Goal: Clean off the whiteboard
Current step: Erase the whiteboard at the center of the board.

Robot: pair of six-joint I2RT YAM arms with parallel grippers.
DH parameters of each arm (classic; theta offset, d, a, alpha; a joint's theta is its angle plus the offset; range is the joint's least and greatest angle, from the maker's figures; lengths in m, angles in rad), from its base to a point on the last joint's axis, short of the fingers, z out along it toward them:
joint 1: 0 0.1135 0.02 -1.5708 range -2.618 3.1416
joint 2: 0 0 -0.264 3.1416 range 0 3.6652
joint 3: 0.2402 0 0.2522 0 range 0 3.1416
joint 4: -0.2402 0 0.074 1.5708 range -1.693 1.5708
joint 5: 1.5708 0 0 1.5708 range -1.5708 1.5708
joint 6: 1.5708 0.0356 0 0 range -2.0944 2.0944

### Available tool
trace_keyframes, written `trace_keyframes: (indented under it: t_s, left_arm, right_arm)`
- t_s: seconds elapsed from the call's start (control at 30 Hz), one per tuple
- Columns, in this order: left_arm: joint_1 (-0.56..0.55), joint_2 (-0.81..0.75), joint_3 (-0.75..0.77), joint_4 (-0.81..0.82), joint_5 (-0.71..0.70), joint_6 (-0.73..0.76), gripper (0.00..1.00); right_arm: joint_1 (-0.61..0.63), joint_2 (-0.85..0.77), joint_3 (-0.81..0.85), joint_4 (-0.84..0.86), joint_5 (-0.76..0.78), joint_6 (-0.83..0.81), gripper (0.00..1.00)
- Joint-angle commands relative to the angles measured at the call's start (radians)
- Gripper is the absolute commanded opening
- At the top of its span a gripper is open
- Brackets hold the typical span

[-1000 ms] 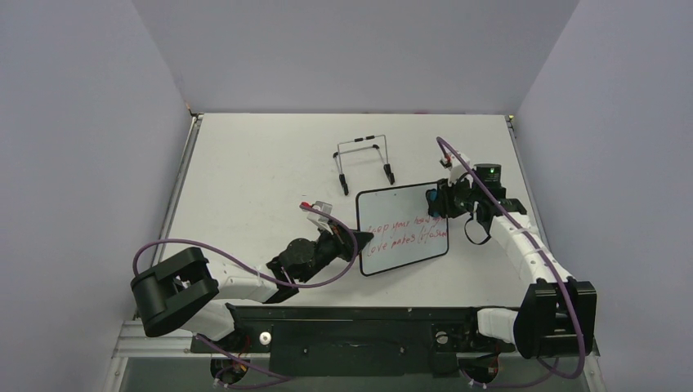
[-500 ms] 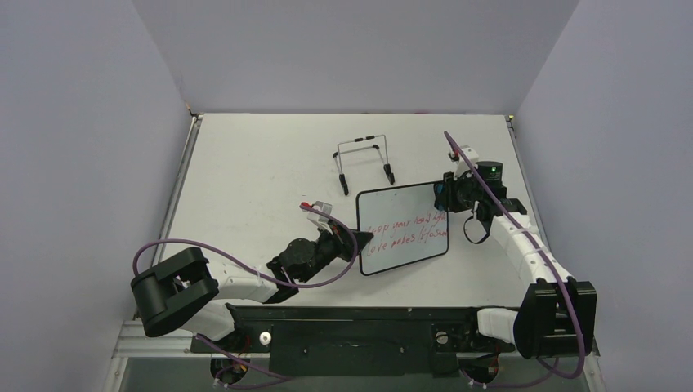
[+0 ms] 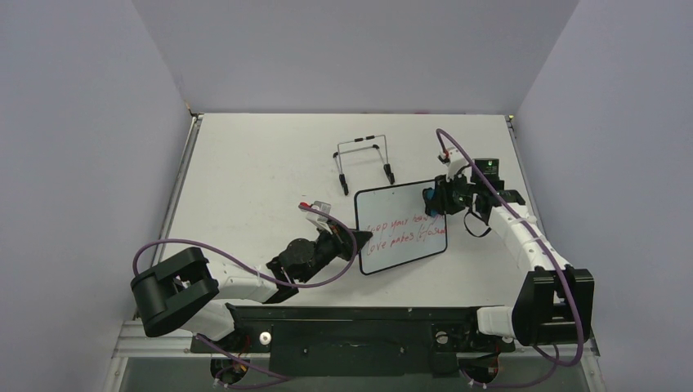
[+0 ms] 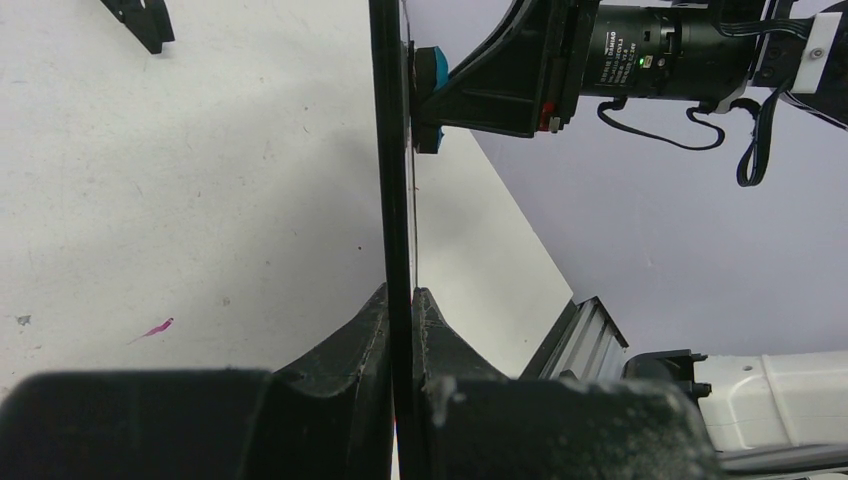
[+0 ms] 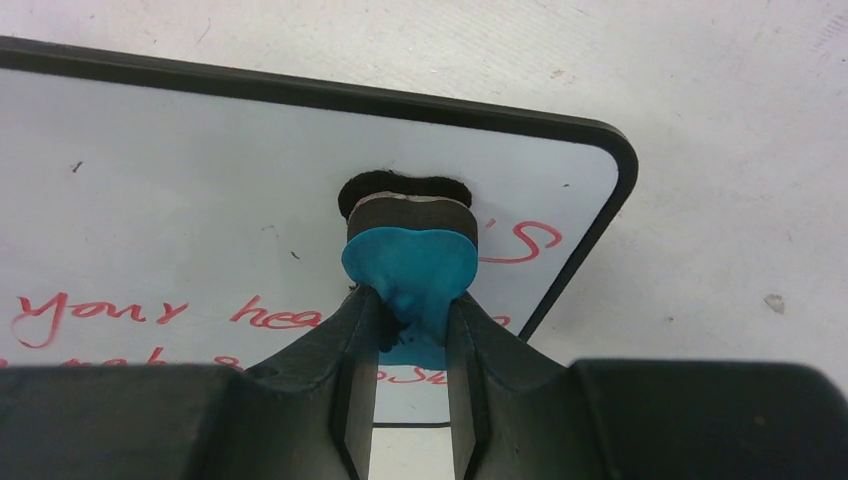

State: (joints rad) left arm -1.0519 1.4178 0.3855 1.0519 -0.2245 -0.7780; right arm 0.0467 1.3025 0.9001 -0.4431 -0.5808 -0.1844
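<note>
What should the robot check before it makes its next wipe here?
1. Left tool clamped on whiteboard edge: ok.
2. Right tool gripping blue eraser: ok.
3. Eraser pad touching the board: ok.
4. Red writing wiped away: not ok.
5. Wire stand apart from the board: ok.
6. How firmly the eraser presses: cannot tell.
</note>
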Motion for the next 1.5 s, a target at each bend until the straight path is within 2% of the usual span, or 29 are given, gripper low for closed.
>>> trace_keyframes:
  t_s: [0.0,0.13,0.23,0.3,0.43,0.57,0.67,0.77,0.87,0.97,1.07,1.2,1.3,1.47]
  left_arm:
    - [-0.005,-0.019,0.010,0.146,0.034,0.017,0.00]
    - [-0.005,-0.020,0.007,0.149,0.034,0.017,0.00]
    - [-0.005,-0.020,0.007,0.148,0.034,0.017,0.00]
    - [-0.005,-0.020,0.006,0.148,0.034,0.019,0.00]
    - [-0.005,-0.021,0.008,0.148,0.033,0.019,0.00]
    - [-0.005,-0.020,0.009,0.147,0.034,0.020,0.00]
    - [-0.005,-0.027,0.008,0.142,0.033,0.024,0.00]
    - [-0.005,-0.030,0.009,0.139,0.035,0.027,0.00]
    - [-0.005,-0.032,0.009,0.138,0.037,0.028,0.00]
    - [-0.005,-0.033,0.009,0.136,0.036,0.029,0.00]
    - [-0.004,-0.031,0.014,0.135,0.036,0.029,0.00]
    - [-0.005,-0.030,0.016,0.135,0.033,0.029,0.00]
    - [-0.004,-0.036,0.009,0.134,0.029,0.029,0.00]
    - [-0.004,-0.037,0.007,0.135,0.029,0.030,0.00]
  right_arm:
    - [-0.002,-0.038,-0.007,0.106,0.104,0.104,0.00]
    - [-0.012,-0.044,-0.026,0.143,0.250,0.145,0.00]
    - [-0.012,-0.030,-0.024,0.128,0.271,0.139,0.00]
    - [-0.012,-0.012,-0.009,0.083,0.225,0.094,0.00]
    - [-0.010,0.053,0.060,-0.105,-0.080,-0.092,0.00]
    - [-0.006,0.072,0.087,-0.154,-0.174,-0.140,0.00]
    - [-0.016,0.053,0.075,-0.087,-0.110,-0.057,0.00]
    - [-0.031,0.027,0.053,0.031,0.055,0.054,0.00]
    - [-0.037,0.005,0.036,0.081,0.134,0.089,0.00]
    - [-0.031,0.012,0.037,0.042,0.071,0.050,0.00]
    - [-0.010,0.031,0.041,-0.047,-0.054,-0.033,0.00]
    - [0.033,0.037,0.029,-0.092,-0.139,-0.056,0.00]
    - [0.061,0.004,0.014,-0.092,-0.134,-0.055,0.00]
    - [0.037,0.012,0.012,-0.068,0.036,-0.002,0.00]
